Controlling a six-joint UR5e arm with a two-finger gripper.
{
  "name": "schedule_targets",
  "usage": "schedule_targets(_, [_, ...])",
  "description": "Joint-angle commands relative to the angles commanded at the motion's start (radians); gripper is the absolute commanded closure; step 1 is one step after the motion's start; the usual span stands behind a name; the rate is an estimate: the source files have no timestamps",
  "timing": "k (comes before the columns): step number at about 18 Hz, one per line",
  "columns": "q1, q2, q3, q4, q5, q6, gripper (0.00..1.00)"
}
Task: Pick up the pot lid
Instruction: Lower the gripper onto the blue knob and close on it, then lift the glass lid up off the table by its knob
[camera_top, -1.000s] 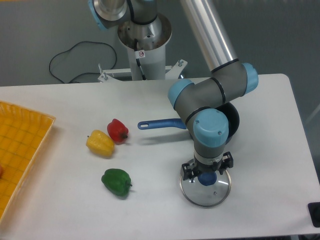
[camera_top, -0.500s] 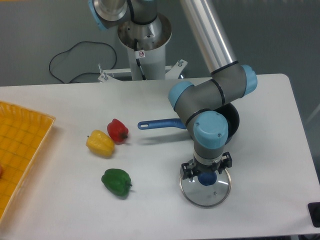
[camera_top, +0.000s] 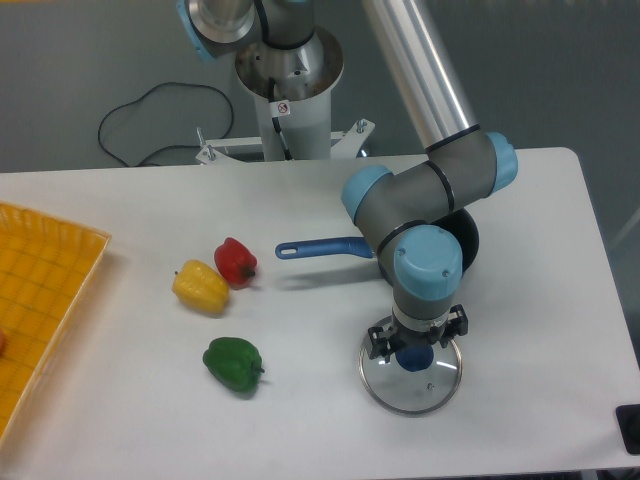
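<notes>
The arm (camera_top: 400, 208) masks part of the dark pan (camera_top: 467, 237), and the fingers (camera_top: 457, 322) obscure the upper rim of the pot lid (camera_top: 412, 398); contact between the fingers and the blue knob (camera_top: 414, 358) cannot be determined. The left edge crops the yellow bin (camera_top: 50, 290) and a red item (camera_top: 2, 342), too little of which shows for identification. The right edge truncates a black object (camera_top: 629, 420).
</notes>
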Motion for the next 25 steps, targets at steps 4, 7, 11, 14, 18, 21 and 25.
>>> schedule_targets(4, [0.000, -0.005, 0.002, 0.000, -0.003, 0.000, 0.00])
schedule_targets(7, [0.000, -0.012, 0.002, 0.002, -0.003, -0.002, 0.00])
schedule_targets(11, [-0.002, -0.020, 0.002, 0.002, -0.005, -0.003, 0.00])
schedule_targets(14, [-0.002, -0.026, 0.002, 0.002, -0.005, -0.003, 0.00])
schedule_targets(18, [-0.002, -0.026, 0.002, 0.009, -0.005, -0.003, 0.04])
schedule_targets(21, [-0.002, -0.026, 0.002, 0.009, -0.008, -0.003, 0.13])
schedule_targets(25, [-0.002, -0.025, 0.002, 0.009, -0.020, -0.003, 0.27])
